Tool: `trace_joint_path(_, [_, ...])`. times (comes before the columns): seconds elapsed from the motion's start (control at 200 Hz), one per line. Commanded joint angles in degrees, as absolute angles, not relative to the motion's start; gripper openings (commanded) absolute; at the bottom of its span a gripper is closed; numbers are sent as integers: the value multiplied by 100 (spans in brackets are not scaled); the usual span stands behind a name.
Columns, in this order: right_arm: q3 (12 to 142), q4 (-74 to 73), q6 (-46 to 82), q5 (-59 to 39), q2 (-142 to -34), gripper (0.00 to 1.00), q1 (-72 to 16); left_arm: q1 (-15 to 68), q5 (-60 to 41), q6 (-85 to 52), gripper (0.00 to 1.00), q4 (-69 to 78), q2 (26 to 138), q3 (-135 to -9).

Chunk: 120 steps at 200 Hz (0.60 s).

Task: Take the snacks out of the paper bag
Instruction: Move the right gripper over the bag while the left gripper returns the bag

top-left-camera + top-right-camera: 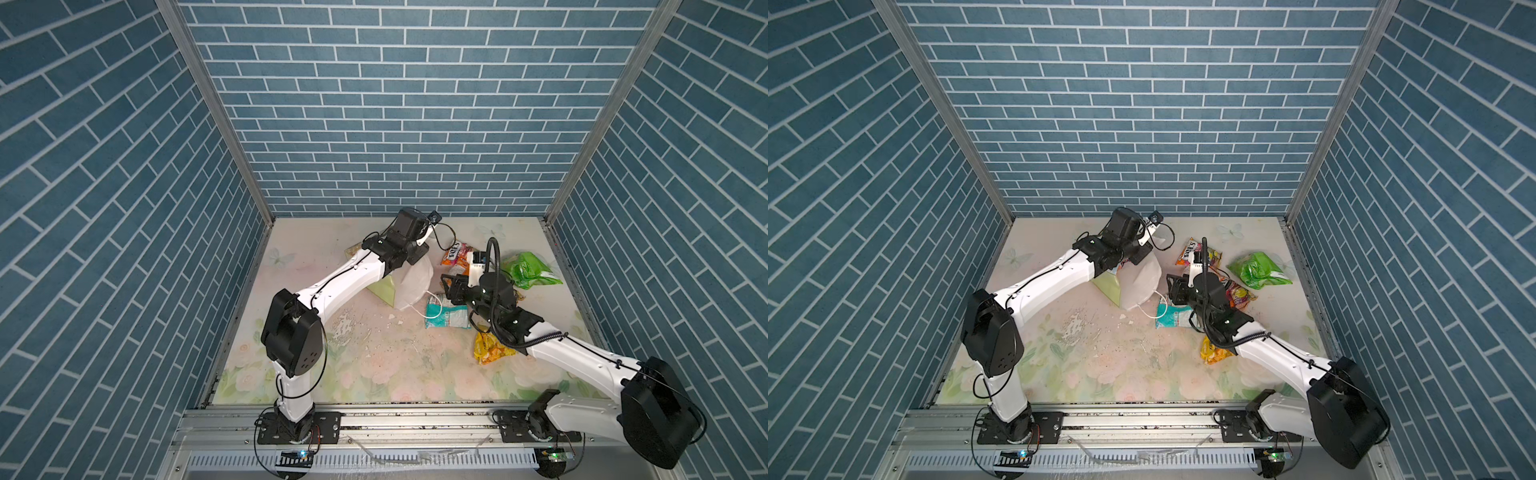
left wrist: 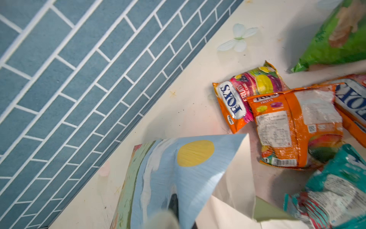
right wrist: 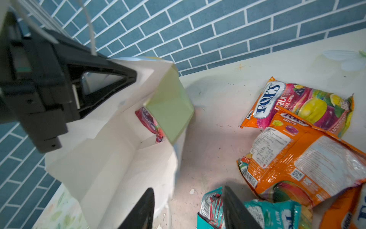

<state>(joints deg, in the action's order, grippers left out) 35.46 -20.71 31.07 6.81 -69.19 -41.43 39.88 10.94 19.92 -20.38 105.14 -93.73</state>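
The paper bag (image 1: pixel 409 282) (image 1: pixel 1140 282) lies tilted at mid-table, its white mouth facing my right gripper. My left gripper (image 2: pixel 174 214) is shut on the bag's painted sky face (image 2: pixel 178 178). A pink-red packet (image 3: pixel 150 123) sits deep inside the bag (image 3: pixel 118 158). On the table lie the other snacks: FOX'S packets (image 1: pixel 453 252) (image 3: pixel 297 103) (image 2: pixel 247 99), a green packet (image 1: pixel 530 270) (image 1: pixel 1260 270), a teal-and-white packet (image 1: pixel 446 316) (image 3: pixel 267 214) and a yellow-orange one (image 1: pixel 490 349). My right gripper (image 3: pixel 190 208) (image 1: pixel 446 289) stands open just outside the bag's mouth, nothing between its fingers.
Blue brick walls (image 1: pixel 415 124) close in the back and both sides. The floral tabletop (image 1: pixel 374 365) has flaked patches near the middle. A white cord handle (image 1: pixel 432 305) trails from the bag toward the teal packet. A metal rail (image 1: pixel 395 419) runs along the front.
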Motion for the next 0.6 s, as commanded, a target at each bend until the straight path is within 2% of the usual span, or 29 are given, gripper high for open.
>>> trace_joint_path(0.0, [3306, -2962, 2582, 1186, -6794, 55, -4462, 4170, 1322, 2276, 0, -1653, 10187, -9152])
trace_joint_path(0.175, [3049, -3779, 2554, 754, -7085, 55, -4604, 4203, 1126, 2140, 0, -1521, 10086, -8982])
trace_joint_path(0.595, [3643, -4801, 2621, 285, -8707, 55, -4773, 4201, 728, 2074, 0, -1167, 9820, -8578])
